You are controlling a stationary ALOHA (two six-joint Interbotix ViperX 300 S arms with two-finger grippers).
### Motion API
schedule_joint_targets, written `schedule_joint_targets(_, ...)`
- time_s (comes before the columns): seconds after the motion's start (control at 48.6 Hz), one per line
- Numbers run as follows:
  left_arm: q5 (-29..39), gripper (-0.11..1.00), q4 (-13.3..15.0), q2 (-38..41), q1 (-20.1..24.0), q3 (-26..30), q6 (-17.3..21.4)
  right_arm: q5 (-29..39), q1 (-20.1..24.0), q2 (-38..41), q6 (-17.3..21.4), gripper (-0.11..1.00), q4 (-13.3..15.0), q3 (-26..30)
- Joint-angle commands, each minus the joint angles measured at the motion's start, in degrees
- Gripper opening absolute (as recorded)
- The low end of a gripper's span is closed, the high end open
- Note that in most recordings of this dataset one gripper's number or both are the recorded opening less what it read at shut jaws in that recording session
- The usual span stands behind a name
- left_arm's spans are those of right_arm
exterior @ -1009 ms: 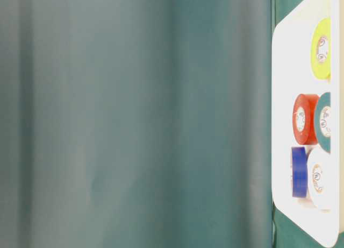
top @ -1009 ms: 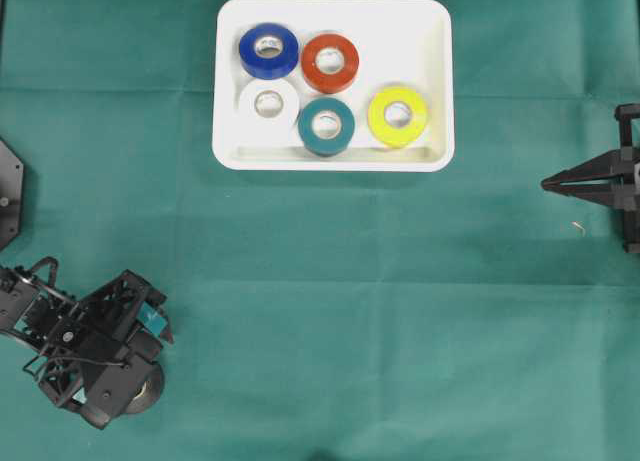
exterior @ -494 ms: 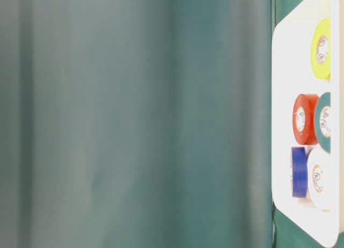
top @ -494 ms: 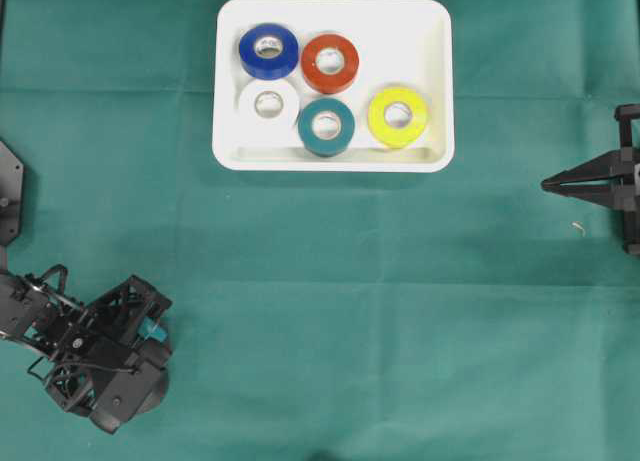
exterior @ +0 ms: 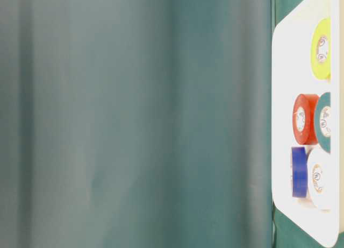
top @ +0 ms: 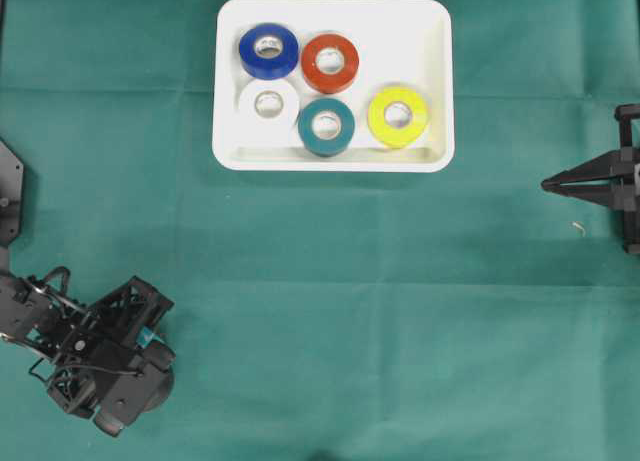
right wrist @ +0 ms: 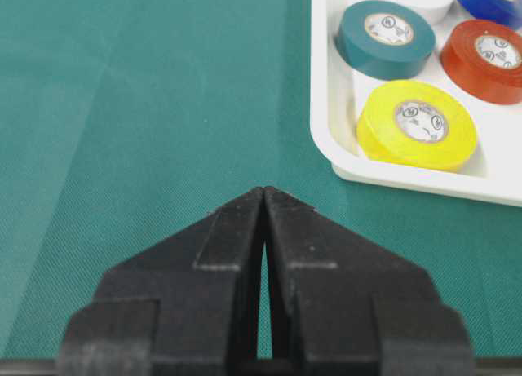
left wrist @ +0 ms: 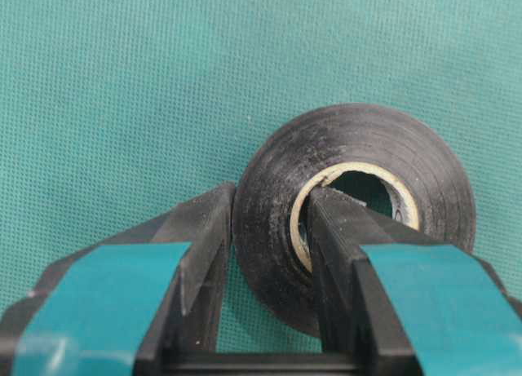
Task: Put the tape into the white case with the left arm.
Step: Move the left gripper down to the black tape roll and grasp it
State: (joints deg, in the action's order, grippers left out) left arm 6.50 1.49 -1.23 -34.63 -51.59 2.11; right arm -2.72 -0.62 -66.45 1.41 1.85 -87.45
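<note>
Left claw [left wrist: 269, 229] pinches the black tape roll's [left wrist: 351, 205] wall, one finger inside its core; shallow white plastic case [top: 440, 81] lies well away, up-right across the green-clothed counter [top: 350, 301].

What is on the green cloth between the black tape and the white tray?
Nothing. In the overhead view only bare green cloth lies between the black tape, gripped by the left hand, and the white case.

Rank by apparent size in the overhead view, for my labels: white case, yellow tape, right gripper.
1. White case, by far the largest.
2. Right gripper, only partly in frame.
3. Yellow tape.
The last two look close; ranking unsure.
</note>
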Motion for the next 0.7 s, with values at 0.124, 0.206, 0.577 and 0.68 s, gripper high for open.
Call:
schedule_joint_targets(0.124, 6.33, 0.24, 0.00, -5.10, -0.18, 5.54, -0.09, -0.62, 0.00, 0.44, 0.09, -0.09, 0.00, 0.53)
schedule_joint_targets(0.206, 9.49, 0.24, -0.09, -6.50, -0.18, 6.77, -0.09, -0.53, -0.09, 0.44, 0.09, -0.09, 0.00, 0.44)
schedule_joint_targets(0.577, 13.01, 0.24, -0.09, -10.20, 4.83, 6.50, 0.18, -0.53, 0.00, 0.44, 0.09, -0.09, 0.09, 0.53)
schedule_joint_targets(0.68, 13.10, 0.24, -0.09, -10.20, 8.44, 6.68, 0.26, -0.62, 0.00, 0.44, 0.09, -0.09, 0.00, 0.53)
